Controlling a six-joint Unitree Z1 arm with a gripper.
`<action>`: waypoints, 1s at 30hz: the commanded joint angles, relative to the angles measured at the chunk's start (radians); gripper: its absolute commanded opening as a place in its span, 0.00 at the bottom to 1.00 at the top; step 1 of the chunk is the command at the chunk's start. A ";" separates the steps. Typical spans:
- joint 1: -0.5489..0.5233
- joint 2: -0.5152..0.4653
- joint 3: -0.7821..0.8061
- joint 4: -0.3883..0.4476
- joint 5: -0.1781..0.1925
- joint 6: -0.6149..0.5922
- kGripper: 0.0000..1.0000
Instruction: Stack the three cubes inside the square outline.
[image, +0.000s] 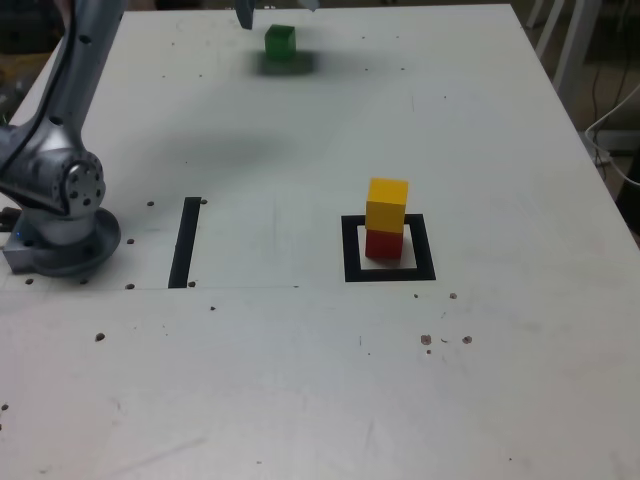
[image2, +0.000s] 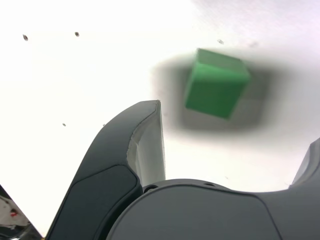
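Gripper (image2: 235, 150) hangs wide open over the green cube (image2: 216, 84), since yellow cube (image: 387, 204) already tops red cube (image: 383, 244) in the square outline (image: 389, 273).

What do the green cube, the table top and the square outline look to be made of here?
Green cube: a solid matte block, perhaps painted wood or foam; even colour, no glare, soft edges, though blurred. Table top: a white board, smooth and faintly sheened, dotted with small dark holes or screws. Square outline: flat black tape or print, lying flush; which, I cannot tell.
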 joint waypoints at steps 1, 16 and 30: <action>0.001 0.007 -0.010 0.029 -0.002 0.023 0.99; 0.014 0.073 -0.026 0.033 -0.007 0.060 0.96; 0.005 0.132 -0.059 0.040 -0.034 0.030 0.33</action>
